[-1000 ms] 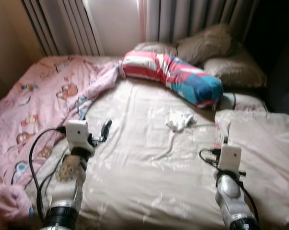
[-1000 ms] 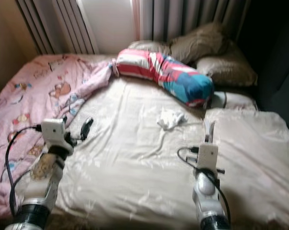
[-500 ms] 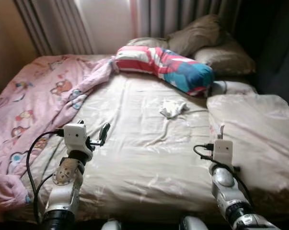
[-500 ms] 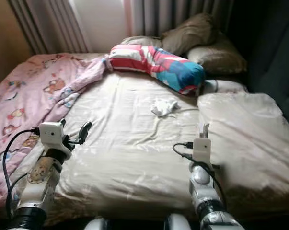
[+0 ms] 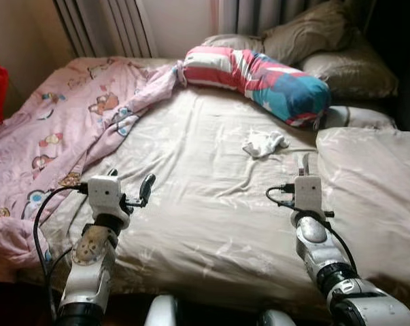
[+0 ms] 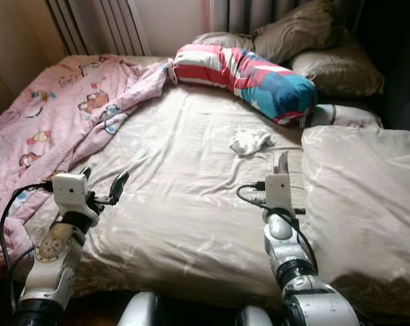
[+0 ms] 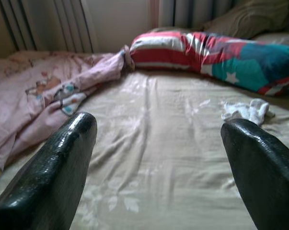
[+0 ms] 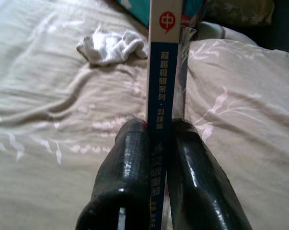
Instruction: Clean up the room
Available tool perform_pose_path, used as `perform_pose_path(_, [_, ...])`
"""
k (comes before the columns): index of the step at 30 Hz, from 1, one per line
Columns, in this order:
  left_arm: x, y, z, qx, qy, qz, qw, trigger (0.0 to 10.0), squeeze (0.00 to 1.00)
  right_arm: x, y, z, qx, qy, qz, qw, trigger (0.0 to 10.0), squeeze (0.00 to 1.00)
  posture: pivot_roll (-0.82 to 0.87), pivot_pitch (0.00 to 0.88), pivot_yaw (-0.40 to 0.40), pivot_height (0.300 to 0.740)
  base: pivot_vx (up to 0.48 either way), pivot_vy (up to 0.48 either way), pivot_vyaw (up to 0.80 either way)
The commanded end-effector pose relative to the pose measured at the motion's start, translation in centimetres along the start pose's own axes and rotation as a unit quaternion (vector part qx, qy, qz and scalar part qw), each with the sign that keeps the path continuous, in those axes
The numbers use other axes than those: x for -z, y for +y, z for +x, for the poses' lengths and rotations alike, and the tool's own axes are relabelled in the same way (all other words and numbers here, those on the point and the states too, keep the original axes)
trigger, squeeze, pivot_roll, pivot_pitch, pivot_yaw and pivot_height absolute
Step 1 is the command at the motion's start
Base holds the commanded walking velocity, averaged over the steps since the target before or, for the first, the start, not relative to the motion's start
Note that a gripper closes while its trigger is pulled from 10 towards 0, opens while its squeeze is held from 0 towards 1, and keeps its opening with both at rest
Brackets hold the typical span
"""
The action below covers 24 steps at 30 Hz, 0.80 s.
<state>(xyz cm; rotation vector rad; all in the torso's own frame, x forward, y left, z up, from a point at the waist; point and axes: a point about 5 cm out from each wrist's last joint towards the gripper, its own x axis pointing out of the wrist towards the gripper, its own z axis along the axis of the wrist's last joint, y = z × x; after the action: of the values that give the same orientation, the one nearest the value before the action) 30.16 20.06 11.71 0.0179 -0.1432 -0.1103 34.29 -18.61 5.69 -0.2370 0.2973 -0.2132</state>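
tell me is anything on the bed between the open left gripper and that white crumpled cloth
Nothing visible. The left gripper is open over bare beige sheet, which runs unbroken to the white cloth. The pink blanket lies off to the side.

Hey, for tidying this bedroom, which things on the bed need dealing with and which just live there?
Part of the job:
- book clamped in the right gripper
- white sock crumpled on the sheet
- pink blanket, rumpled
- left gripper, open, ready

Just there:
- striped bolster
- brown pillows
- curtains
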Motion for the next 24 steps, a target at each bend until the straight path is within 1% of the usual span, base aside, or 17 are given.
perform_pose_path(1, [-0.3, 0.3, -0.3, -0.001, 0.000, 0.004, 1.000, 10.0, 0.00, -1.3, -0.3, 0.4, 0.007, -0.024, 0.002, 1.000, 10.0, 0.00, 0.09, 0.113, 0.051, 0.653, 0.000, 0.000, 0.00])
perform_pose_path(2, [-0.2, 0.3, -0.4, 0.000, 0.002, 0.006, 1.000, 10.0, 0.00, -1.4, -0.7, 0.5, 0.026, -0.023, 0.007, 0.999, 10.0, 0.00, 0.10, 0.118, 0.051, 0.653, 0.000, 0.000, 0.00])
perform_pose_path(4, [-0.1, 0.4, -0.6, 0.001, 0.004, 0.007, 1.000, 10.0, 0.00, -1.3, -1.0, 0.5, 0.035, -0.020, 0.014, 0.999, 10.0, 0.00, 0.10, 0.116, 0.050, 0.653, 0.000, 0.000, 0.00])
perform_pose_path(6, [-0.3, 0.5, -0.6, 0.000, 0.004, 0.009, 1.000, 10.0, 0.00, -1.5, -1.3, 0.6, 0.053, -0.016, 0.052, 0.997, 10.0, 0.00, 0.10, 0.118, 0.049, 0.653, 0.000, 0.000, 0.00])
perform_pose_path(8, [-0.4, 0.5, -0.7, -0.001, 0.004, 0.009, 1.000, 10.0, 0.00, -1.6, -1.3, 0.6, 0.059, -0.017, 0.044, 0.997, 10.0, 0.00, 0.10, 0.118, 0.050, 0.653, 0.000, 0.000, 0.00])
perform_pose_path(9, [-0.4, 0.5, -0.7, -0.001, 0.004, 0.010, 1.000, 10.0, 0.00, -1.7, -1.1, 0.7, 0.051, -0.020, 0.027, 0.998, 10.0, 0.00, 0.10, 0.119, 0.049, 0.653, 0.000, 0.000, 0.00])
perform_pose_path(10, [-0.4, 0.5, -0.7, -0.001, 0.004, 0.010, 1.000, 10.0, 0.00, -1.7, -1.1, 0.7, 0.051, -0.020, 0.027, 0.998, 10.0, 0.00, 0.10, 0.119, 0.049, 0.653, 0.000, 0.000, 0.00])
perform_pose_path(11, [-0.4, 0.4, -0.7, 0.000, 0.004, 0.010, 1.000, 10.0, 0.00, -2.1, -0.8, 0.7, 0.033, -0.037, -0.008, 0.999, 10.0, 0.00, 0.11, 0.117, 0.048, 0.653, 0.000, 0.000, 0.00])
perform_pose_path(13, [-0.5, 0.4, -0.7, 0.000, 0.003, 0.010, 1.000, 10.0, 0.00, -2.6, -0.6, 0.7, 0.023, -0.054, -0.042, 0.997, 10.0, 0.00, 0.11, 0.118, 0.048, 0.653, 0.000, 0.000, 0.00])
perform_pose_path(16, [-0.6, 0.4, -0.8, -0.002, 0.001, 0.011, 1.000, 10.0, 0.00, -4.0, -0.4, 0.9, -0.002, -0.098, -0.091, 0.991, 10.0, 0.00, 0.11, 0.119, 0.045, 0.653, 0.000, 0.000, 0.00])
perform_pose_path(18, [-0.7, 0.4, -0.9, -0.003, 0.001, 0.011, 1.000, 10.0, 0.00, -4.9, -0.4, 1.0, -0.015, -0.127, -0.142, 0.982, 10.0, 0.00, 0.11, 0.124, 0.044, 0.653, 0.000, 0.000, 0.00])
perform_pose_path(19, [-0.7, 0.4, -1.1, -0.003, 0.002, 0.012, 1.000, 10.0, 0.00, -5.6, 0.1, 0.9, -0.043, -0.160, -0.220, 0.961, 10.0, 0.00, 0.12, 0.135, 0.042, 0.653, 0.000, 0.000, 0.00])
perform_pose_path(20, [-0.6, 0.5, -1.3, -0.004, 0.004, 0.013, 1.000, 10.0, 0.00, -5.5, 0.6, 0.8, -0.060, -0.174, -0.281, 0.942, 10.0, 0.00, 0.12, 0.136, 0.042, 0.653, 0.000, 0.000, 0.00])
perform_pose_path(21, [-0.6, 0.5, -1.4, -0.005, 0.006, 0.013, 1.000, 10.0, 0.00, -5.4, 0.8, 0.7, -0.072, -0.183, -0.321, 0.926, 10.0, 0.00, 0.12, 0.142, 0.041, 0.653, 0.000, 0.000, 0.00])
perform_pose_path(22, [-0.5, 0.5, -1.6, -0.006, 0.007, 0.014, 1.000, 10.0, 0.00, -4.8, 1.2, 0.6, -0.094, -0.189, -0.384, 0.899, 10.0, 0.00, 0.13, 0.151, 0.037, 0.653, 0.000, 0.000, 0.00])
perform_pose_path(23, [-0.5, 0.5, -1.6, -0.006, 0.007, 0.014, 1.000, 10.0, 0.00, -4.8, 1.2, 0.6, -0.094, -0.189, -0.384, 0.899, 10.0, 0.00, 0.13, 0.151, 0.037, 0.653, 0.000, 0.000, 0.00])
perform_pose_path(24, [-0.5, 0.5, -1.8, -0.006, 0.008, 0.014, 1.000, 10.0, 0.00, -4.3, 1.2, 0.5, -0.104, -0.187, -0.414, 0.885, 10.0, 0.00, 0.13, 0.159, 0.036, 0.653, 0.000, 0.000, 0.00])
